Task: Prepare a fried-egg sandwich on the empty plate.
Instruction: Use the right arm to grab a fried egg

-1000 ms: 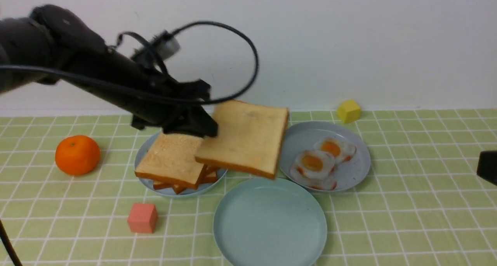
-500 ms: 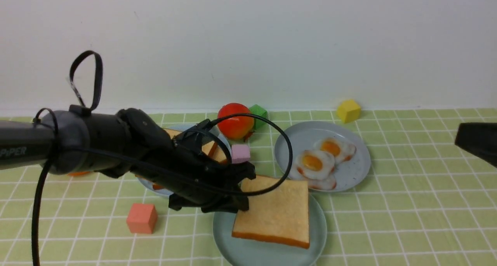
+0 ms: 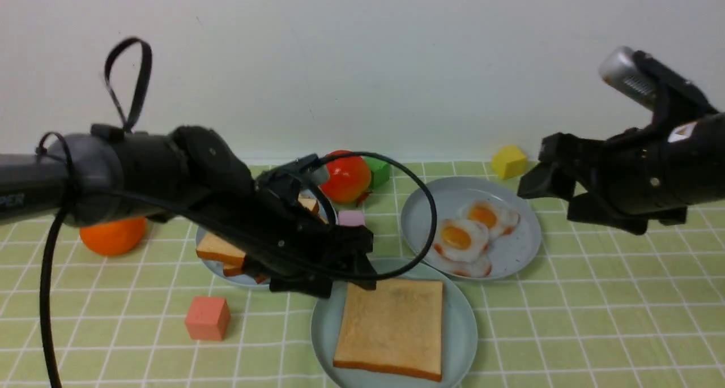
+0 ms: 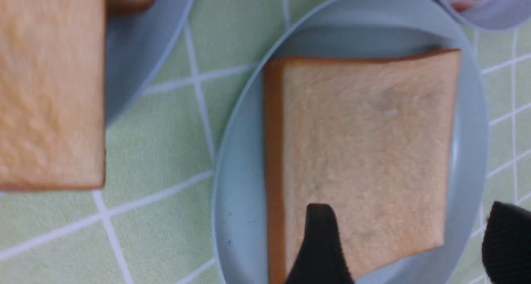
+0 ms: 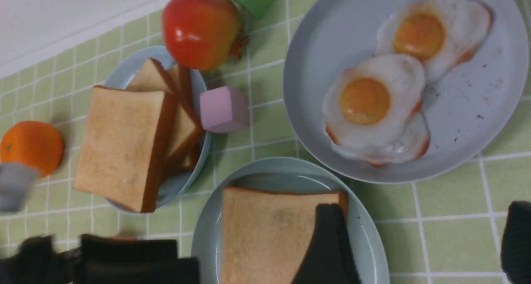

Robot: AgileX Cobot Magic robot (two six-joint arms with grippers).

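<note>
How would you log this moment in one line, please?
state: toast slice flat on green plate | left gripper: open, at slice edge | right gripper: open, near fried eggs | filling: not yet added

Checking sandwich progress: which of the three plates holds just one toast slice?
The round pale mint-green plate in front, bearing one square tan toast slice. The left blue-grey plate carries stacked slices; the right blue-grey plate, white fried eggs.

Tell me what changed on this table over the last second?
The left tool carried a toast slice from over the bread stack down onto the mint-green plate, then opened and let it go; it lies flat there. The right tool swung in from the side, open, near the fried eggs. Eggs, orange and salmon cube stayed put.
</note>
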